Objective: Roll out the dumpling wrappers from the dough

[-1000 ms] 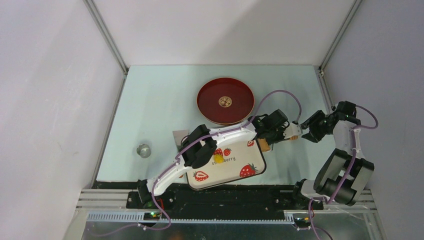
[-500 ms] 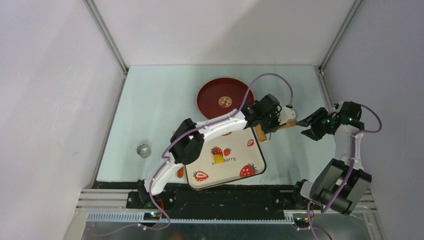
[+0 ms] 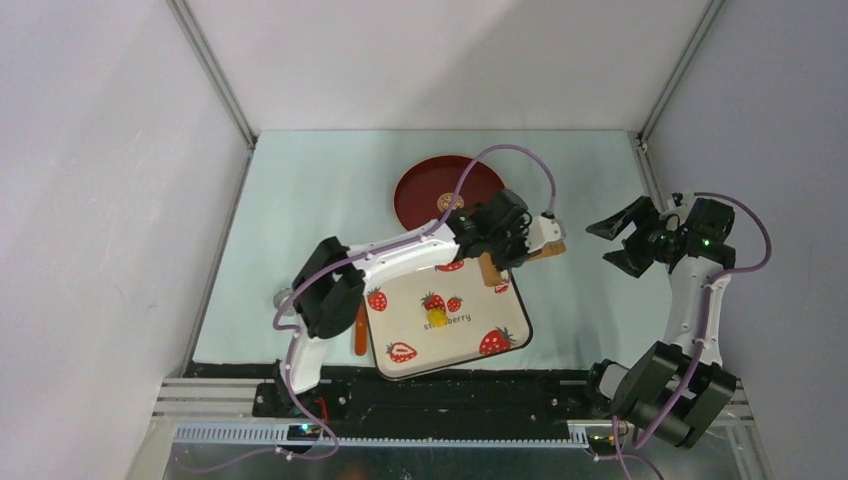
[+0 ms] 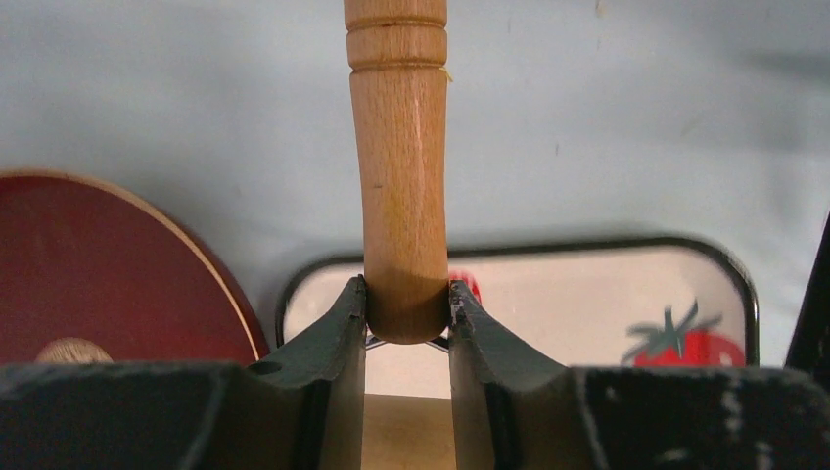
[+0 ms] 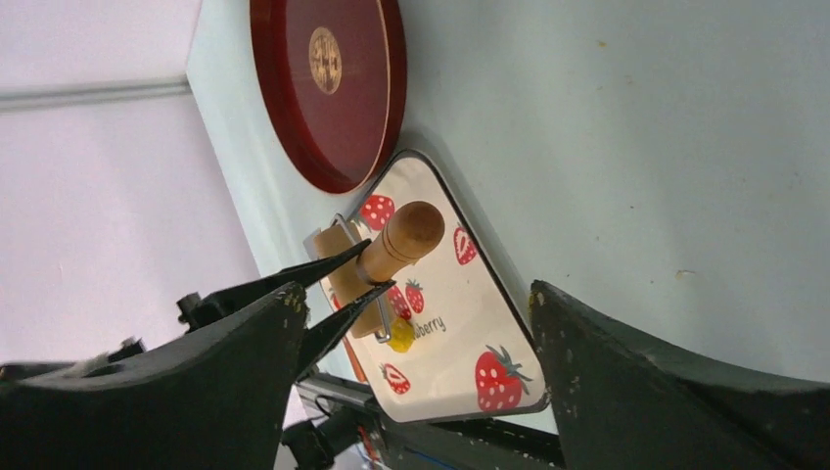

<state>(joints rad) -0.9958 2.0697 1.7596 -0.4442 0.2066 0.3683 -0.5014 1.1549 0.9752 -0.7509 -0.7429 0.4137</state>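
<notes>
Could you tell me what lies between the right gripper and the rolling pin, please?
Nothing does: in the top view, only bare table separates the open right gripper from the rolling pin clamped in the left gripper.

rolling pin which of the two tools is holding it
The left tool: it clamps the rolling pin by its wooden handle. The right tool stands open and empty, off beside the tray.

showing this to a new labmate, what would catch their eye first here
The wooden rolling pin clamped in the left gripper, over the far right corner of the strawberry tray. Then the yellow dough mid-tray and the red plate beyond it. The right gripper hangs open, empty, off right.
</notes>
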